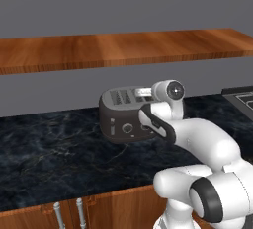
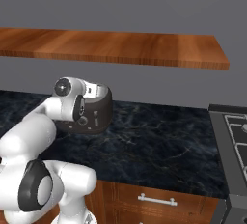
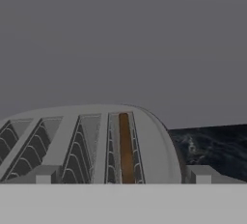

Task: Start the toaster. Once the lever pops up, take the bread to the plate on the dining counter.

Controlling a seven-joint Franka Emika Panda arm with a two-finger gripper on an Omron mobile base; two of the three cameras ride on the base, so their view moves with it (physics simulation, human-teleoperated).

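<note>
Toaster (image 1: 121, 117): dark grey, standing toward the far side of the black marble tabletop (image 1: 44, 159), under the wooden shelf (image 1: 118, 48); round knob and pale sliders on its near face.
Bread (image 3: 126, 148): brown slice sunk in the rightmost slot in the hand view, top edge about level with the slot mouth; other three slots bare wire.
Fingers (image 3: 120, 175): spread wide, one tip at each side of the hand view, clamped on nothing; poised just above the right end of the toaster.
Arm: bent over the toaster's right end in the left base view, hiding part of the front.
Lever: position too small to tell, so started or not cannot be told.
Done: at most the approach to the toaster, judging by the empty fingers and seated bread.
Left: press the lever if not yet down, wait for the pop, lift the bread out, carry it to the plate on the dining counter.
</note>
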